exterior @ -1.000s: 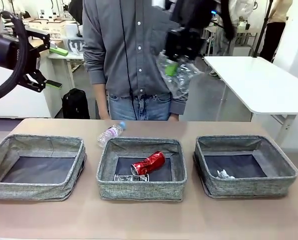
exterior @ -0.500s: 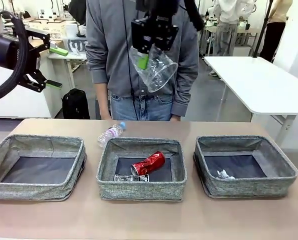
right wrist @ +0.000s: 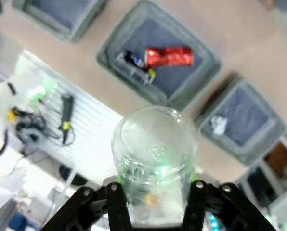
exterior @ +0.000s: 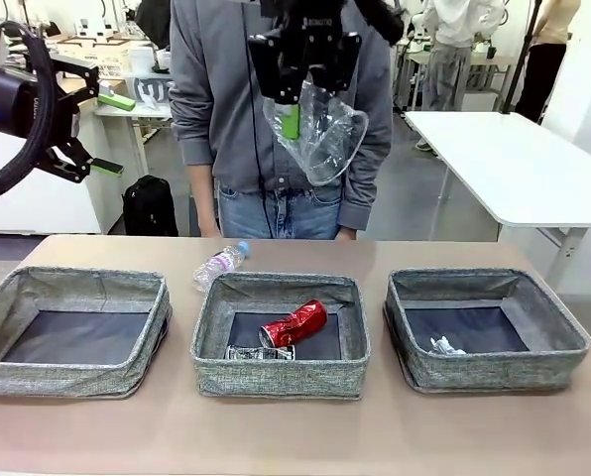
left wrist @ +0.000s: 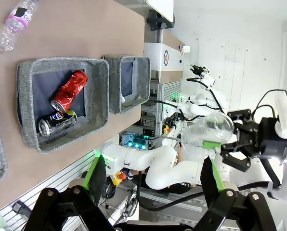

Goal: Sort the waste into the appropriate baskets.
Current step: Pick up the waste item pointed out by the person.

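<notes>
My right gripper [exterior: 297, 99] hangs high over the middle basket [exterior: 276, 379], shut on a clear plastic cup [exterior: 322, 134]. In the right wrist view the cup [right wrist: 153, 161] sits between the fingers [right wrist: 200, 192], bottom pointing down at the table. A crushed red can [exterior: 294, 323] and a flattened dark can [exterior: 259, 352] lie in the middle basket. The crumpled paper wad [exterior: 444, 346] lies in the right basket [exterior: 494, 374]. Behind the middle basket, a blue-capped bottle [exterior: 219, 264] lies on the table. The left basket [exterior: 67, 382] holds nothing. My left gripper [exterior: 111, 134] is open, high at the far left.
A person in a grey shirt [exterior: 216, 89] stands at the far side of the table, directly behind the held cup. A white table [exterior: 514, 159] stands at the back right. The left wrist view shows both cans [left wrist: 69, 90] from above.
My right gripper has carried the cup leftward, from right of centre to above the middle basket. The left arm and the things in the baskets have not moved.
</notes>
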Available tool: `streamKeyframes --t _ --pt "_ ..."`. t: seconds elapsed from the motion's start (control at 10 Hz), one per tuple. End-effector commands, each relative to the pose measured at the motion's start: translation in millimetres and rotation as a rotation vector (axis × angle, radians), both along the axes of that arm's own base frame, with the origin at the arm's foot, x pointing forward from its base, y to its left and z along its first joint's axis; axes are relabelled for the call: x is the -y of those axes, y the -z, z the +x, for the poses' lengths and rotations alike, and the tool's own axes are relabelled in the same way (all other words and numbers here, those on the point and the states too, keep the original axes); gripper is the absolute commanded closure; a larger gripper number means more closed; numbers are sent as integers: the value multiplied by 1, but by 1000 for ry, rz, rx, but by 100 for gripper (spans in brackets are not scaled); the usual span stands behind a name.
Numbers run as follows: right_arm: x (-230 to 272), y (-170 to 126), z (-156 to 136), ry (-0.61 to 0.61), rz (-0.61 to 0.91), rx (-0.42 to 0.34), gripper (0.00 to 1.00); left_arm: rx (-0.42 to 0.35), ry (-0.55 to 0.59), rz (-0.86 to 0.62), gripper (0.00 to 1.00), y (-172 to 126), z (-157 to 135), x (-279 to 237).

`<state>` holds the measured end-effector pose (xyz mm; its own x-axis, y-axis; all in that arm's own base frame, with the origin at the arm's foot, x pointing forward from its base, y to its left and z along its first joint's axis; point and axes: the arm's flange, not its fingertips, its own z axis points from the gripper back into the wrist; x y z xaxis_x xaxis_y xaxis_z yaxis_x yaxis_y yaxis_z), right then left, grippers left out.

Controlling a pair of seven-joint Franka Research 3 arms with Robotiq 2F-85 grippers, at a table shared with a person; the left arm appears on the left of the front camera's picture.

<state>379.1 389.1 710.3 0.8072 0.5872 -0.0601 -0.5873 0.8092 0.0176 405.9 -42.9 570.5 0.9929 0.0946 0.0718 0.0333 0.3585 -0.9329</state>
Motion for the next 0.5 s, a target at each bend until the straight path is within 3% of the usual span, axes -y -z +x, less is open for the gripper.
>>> streamKeyframes --t 0.0,0.2,0.4 --pt "-25 -32 23 148 -46 -78 52 4 11 3 0 -1 -3 -2" --pt "-24 -34 22 251 -3 -119 52 4 11 3 0 -1 -3 -2" --pt "-31 -38 25 580 20 -134 52 4 11 3 0 -1 -3 -2"
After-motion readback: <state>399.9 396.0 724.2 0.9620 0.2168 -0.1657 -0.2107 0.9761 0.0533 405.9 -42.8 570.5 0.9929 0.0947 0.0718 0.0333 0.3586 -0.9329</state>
